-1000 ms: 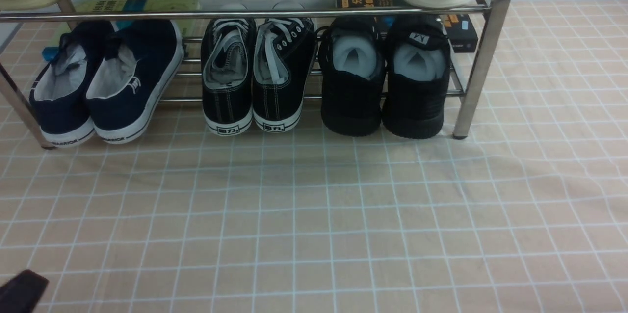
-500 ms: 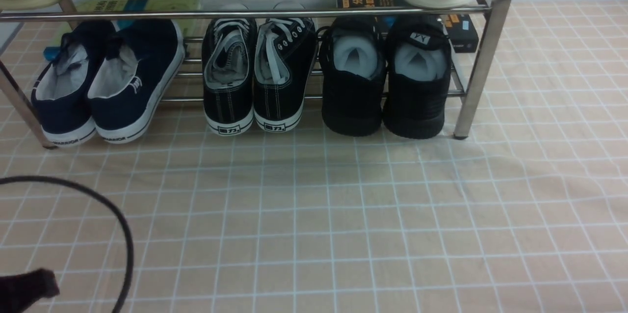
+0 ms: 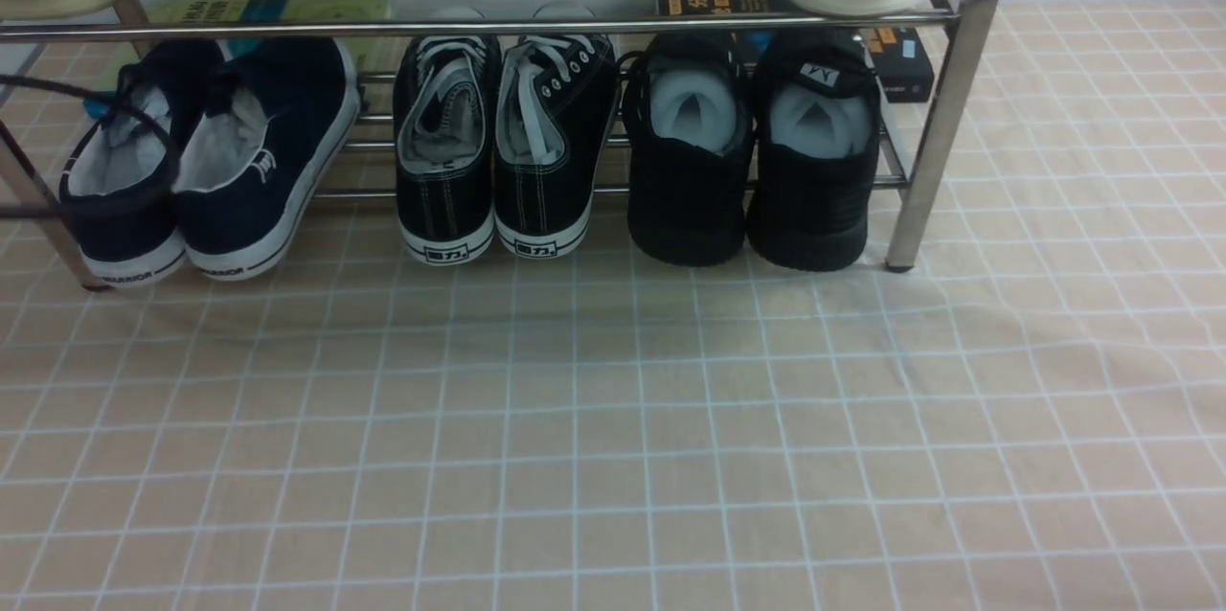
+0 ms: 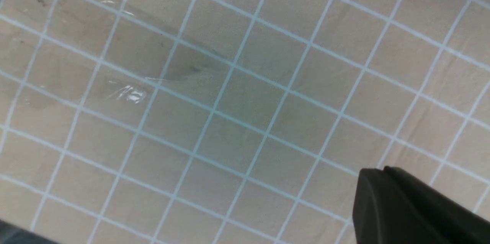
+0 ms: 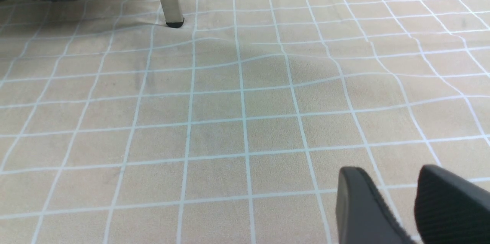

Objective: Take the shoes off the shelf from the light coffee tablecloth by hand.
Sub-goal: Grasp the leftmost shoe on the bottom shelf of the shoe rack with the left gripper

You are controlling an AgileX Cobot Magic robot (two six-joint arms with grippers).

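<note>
The grid-patterned tablecloth (image 3: 594,439) is spread beneath the chrome rack (image 3: 924,147). Navy slip-ons (image 3: 273,161) are set at its left end. The left gripper (image 4: 383,171) is closed, the right (image 5: 384,169) parted.

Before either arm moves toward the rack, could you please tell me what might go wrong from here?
The dark cable crosses in front of the left navy sneaker in the front view, so it could snag during a reach.

The two navy sneakers sit close together, so grasping one may nudge the other.

The rack's front bar passes above the sneakers and might be bumped if they are lifted straight up.
</note>
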